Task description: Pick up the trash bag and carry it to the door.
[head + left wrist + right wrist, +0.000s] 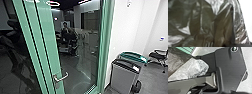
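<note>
A crumpled trash bag [204,22] looms close in the left wrist view; a green-framed glass door [47,32] stands near two bins [123,78], labels [136,68] unreadable, on gray floor [153,81]. Neither gripper's state can be told.

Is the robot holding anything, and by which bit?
Can't tell. The bag shows close up in the left wrist view, but whether and where it's held can't be made out.

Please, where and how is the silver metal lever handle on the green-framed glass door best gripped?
I would grip the lever handle along its outer part, from the front, closing above and below: the bar runs sideways from its mount.
</note>
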